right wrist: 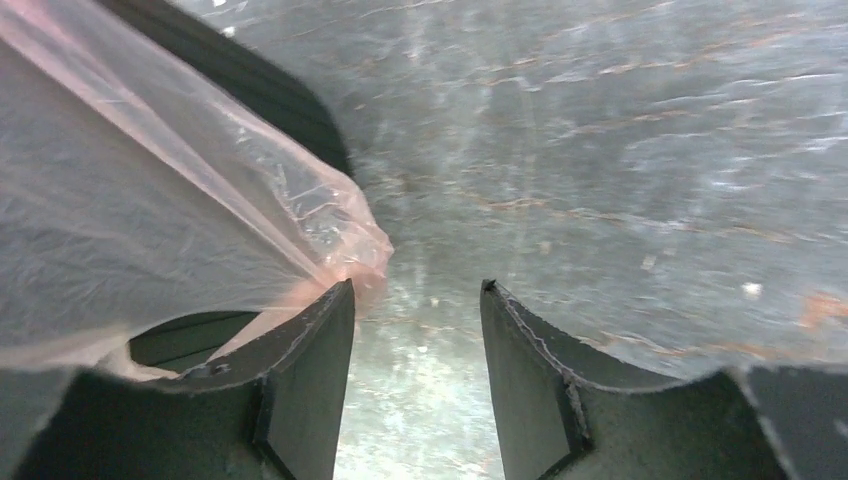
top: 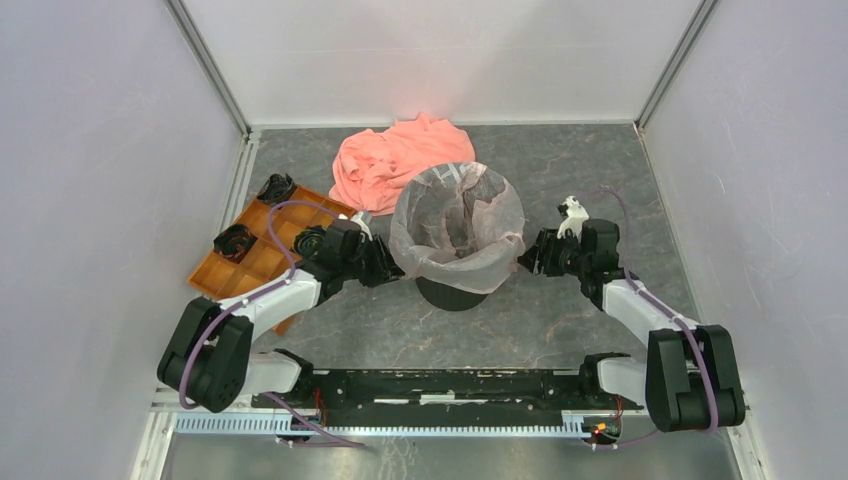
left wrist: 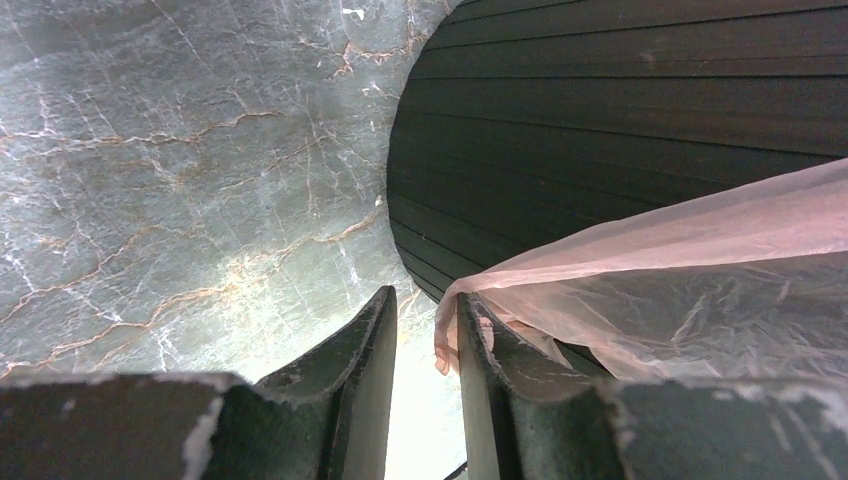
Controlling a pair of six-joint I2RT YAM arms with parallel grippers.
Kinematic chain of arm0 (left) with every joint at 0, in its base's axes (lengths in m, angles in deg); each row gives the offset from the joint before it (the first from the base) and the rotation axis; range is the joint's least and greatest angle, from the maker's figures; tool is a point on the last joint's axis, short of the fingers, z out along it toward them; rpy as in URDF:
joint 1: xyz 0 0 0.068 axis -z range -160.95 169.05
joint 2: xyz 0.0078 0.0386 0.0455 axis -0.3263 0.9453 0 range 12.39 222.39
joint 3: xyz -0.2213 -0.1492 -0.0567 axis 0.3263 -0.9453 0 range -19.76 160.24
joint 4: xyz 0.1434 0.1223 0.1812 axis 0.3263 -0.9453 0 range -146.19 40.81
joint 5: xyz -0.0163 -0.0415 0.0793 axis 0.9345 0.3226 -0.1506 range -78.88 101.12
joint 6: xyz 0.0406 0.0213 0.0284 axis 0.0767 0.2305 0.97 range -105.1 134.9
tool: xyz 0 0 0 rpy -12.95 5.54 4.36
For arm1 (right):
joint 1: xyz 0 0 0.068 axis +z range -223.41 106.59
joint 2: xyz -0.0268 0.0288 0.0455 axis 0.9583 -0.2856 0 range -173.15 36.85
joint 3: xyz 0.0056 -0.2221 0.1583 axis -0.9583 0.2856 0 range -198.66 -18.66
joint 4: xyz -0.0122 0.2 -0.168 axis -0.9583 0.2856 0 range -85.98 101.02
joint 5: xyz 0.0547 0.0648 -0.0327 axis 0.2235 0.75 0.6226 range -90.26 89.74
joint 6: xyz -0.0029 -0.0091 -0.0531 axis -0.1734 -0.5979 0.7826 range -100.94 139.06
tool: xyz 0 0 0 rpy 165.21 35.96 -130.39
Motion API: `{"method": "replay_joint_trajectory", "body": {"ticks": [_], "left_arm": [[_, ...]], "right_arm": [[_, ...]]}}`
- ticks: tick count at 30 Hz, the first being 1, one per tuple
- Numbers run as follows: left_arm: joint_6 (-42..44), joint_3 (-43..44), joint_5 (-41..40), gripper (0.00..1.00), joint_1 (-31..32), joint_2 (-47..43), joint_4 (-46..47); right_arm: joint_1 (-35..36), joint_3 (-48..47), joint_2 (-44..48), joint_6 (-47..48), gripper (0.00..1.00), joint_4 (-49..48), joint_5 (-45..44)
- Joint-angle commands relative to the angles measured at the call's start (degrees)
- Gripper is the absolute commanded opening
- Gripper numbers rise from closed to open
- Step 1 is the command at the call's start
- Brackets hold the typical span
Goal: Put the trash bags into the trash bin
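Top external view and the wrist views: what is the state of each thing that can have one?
trash bin: upright.
trash bag: spread open inside the trash bin, hem folded over its rim.
left gripper: slightly open, nothing gripped.
right gripper: open, nothing gripped.
cloth: crumpled, behind the trash bin.
tray: lying flat, black items in some compartments.

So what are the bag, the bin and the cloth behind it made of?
Bag: thin plastic film, translucent pink, glossy, wrinkled.
Bin: looks like rigid black plastic, matte, fine ridges on its wall.
Cloth: likely soft fabric, opaque salmon, matte folds.
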Motion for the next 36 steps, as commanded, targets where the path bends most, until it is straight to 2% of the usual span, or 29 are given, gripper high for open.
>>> {"method": "replay_joint_trajectory", "body": {"ticks": [1,7,11,17,23,26,30,34,36], "left_arm": [[0.8,0.2,-1.61,0.35,-0.09,-1.46,0.45],[0.56,0.11,-0.62,0.35,-0.09,-0.65,1.07],[1.54,-0.02,-0.56,0.35,-0.14,-1.24,0.5],[2.36,-0.57,-0.32,0.37,-0.12,-2.26,0.39],[2.42,-0.63,-0.15,0.38,-0.11,-4.08,0.4],[2.94,-0.42,-0.19,0.38,-0.11,-4.54,0.4],[3.2,-0.33,0.01,0.42,-0.11,-4.0,0.41],[3.07,-0.86,-0.26,0.43,-0.11,-4.35,0.41],[3.07,-0.94,-0.63,0.43,-0.15,-4.72,0.46]], "right_arm": [[0.23,-5.21,3.56,6.54,0.59,11.62,-13.97],[0.22,-12.09,9.84,10.49,0.74,22.54,-28.0],[0.21,-23.42,13.21,13.2,0.84,29.1,-33.57],[0.3,-39.16,12.36,11.69,0.9,32.38,-24.6],[1.49,-42.29,13.72,9.31,0.89,29.16,-11.54],[9.99,-45.65,11.77,8.28,0.88,27.45,-8.12],[25.6,-53.22,3.0,10.21,0.88,32.45,-12.35],[36.02,-57.66,-3.89,14.64,0.85,38.62,-21.51],[37.96,-58.31,-6.0,15.38,0.78,40.83,-26.31]]}}
